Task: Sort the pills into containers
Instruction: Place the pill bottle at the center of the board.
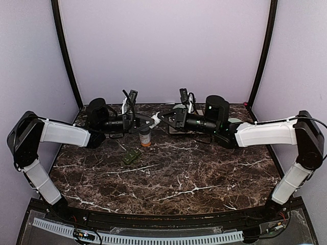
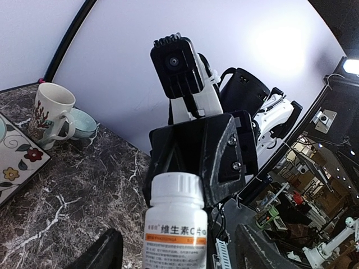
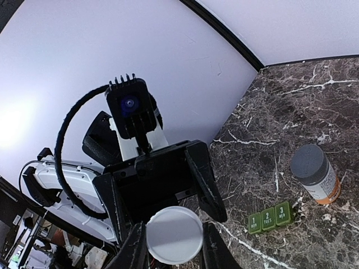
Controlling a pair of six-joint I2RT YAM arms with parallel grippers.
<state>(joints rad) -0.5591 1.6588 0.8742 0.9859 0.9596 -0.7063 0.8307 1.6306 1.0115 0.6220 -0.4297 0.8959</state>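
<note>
A white bottle [image 2: 175,235] with a ribbed white cap [image 2: 175,189] hangs in the air between both arms at the back of the table. My right gripper [image 3: 171,241] is shut on its cap end, which shows as a white disc [image 3: 175,234] touching both fingers. My left gripper [image 2: 176,252] is open around the bottle's body, with a gap on each side. The containers, a dark green pill box [image 1: 132,156] [image 3: 270,217], lie on the marble with lids shut, numbered 1 to 3. The pills are not visible.
An amber bottle [image 1: 145,137] [image 3: 315,175] stands on the table just below the two grippers, behind the pill box. A floral mug [image 2: 51,115], a pale green bowl [image 2: 84,124] and a patterned plate [image 2: 14,162] sit at the back.
</note>
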